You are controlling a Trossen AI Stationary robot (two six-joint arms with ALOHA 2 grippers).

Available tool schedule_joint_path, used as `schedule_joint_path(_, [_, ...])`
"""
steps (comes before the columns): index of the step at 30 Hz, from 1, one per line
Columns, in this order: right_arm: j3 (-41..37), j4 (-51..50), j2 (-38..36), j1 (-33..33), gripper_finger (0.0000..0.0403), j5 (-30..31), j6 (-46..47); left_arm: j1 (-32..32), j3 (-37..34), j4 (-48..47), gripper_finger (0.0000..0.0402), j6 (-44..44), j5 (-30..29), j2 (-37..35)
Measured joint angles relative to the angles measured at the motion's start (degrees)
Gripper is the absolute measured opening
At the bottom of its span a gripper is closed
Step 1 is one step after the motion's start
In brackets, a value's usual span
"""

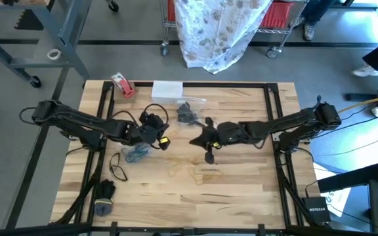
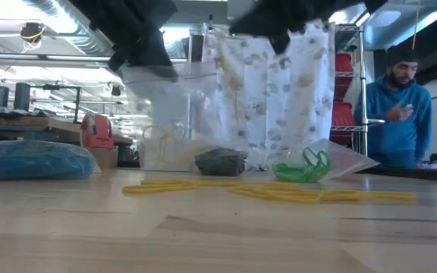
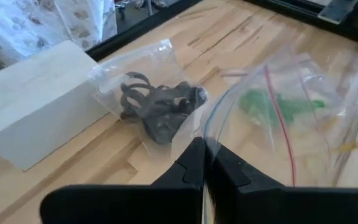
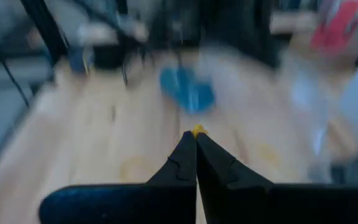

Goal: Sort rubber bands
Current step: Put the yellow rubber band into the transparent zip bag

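Two dark arms reach in from the sides of the table (image 1: 241,190) and meet near its middle.

The left arm comes in from the left edge of the high view, bent at the elbow, with its wrist pointing toward the middle. The left gripper (image 3: 205,163) has its jaws pressed together on the edge of a clear bag (image 3: 303,124). That bag has a red line along its top and some yellow bands (image 3: 272,104) inside it.

The right arm comes in from the right edge of the high view and stretches almost flat toward the middle. The right gripper (image 4: 196,144) has its jaws together too, and a tiny bit of a yellow band (image 4: 197,130) sticks out at the tips.

More yellow bands (image 2: 279,191) lie loose on the table in the lower middle of the low view. Black bands (image 3: 160,106) sit in another clear bag next to a white box (image 3: 36,106), in the upper left of the left wrist view. Blue bands (image 2: 29,161) sit in a heap at the left edge of the low view. A red tape roll (image 1: 122,85) lies at the upper left of the table in the high view.

A person (image 2: 400,114) in a blue top stands far behind the table, at the right of the low view.
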Motion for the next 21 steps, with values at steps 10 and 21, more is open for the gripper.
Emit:
schedule_joint_path(10, [0.09, 22.32, 0.04, -0.04, 0.0000, 5.71, -11.92, -0.53, 0.00, 1.96, 0.0001, -0.26, 6.56, 2.38])
schedule_joint_path(21, [0.12, 20.35, 0.05, -2.01, 0.0001, 8.41, -16.61, -0.61, 0.00, 6.01, 0.0001, -0.26, 6.62, 2.36])
